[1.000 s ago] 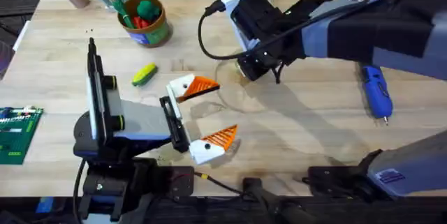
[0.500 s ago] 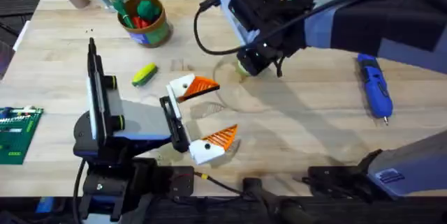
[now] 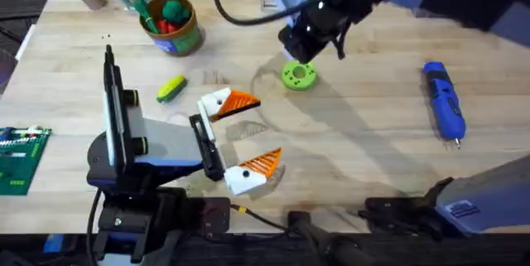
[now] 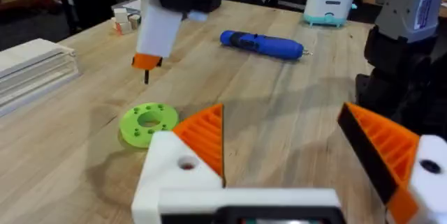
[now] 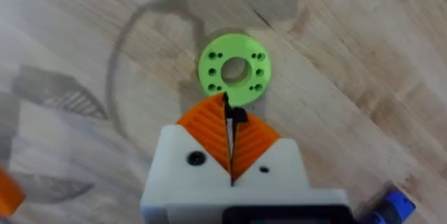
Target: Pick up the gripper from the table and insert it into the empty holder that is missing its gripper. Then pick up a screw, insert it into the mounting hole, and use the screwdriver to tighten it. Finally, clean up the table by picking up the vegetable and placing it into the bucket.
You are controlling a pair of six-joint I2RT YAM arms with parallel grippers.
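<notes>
Two grippers: both orange-tipped, on white mounts.
Right gripper (image 5: 229,123): pads pressed together on a small dark screw (image 5: 237,116), above the green disc (image 5: 232,68).
Left gripper (image 3: 243,137): spread wide, holding nothing, low over the table (image 3: 373,142).
Screwdriver (image 3: 442,108): flat, at the right.
Vegetable (image 3: 171,89): near the bucket (image 3: 172,24).

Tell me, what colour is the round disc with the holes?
Bright green; the disc shows best in the right wrist view.
</notes>
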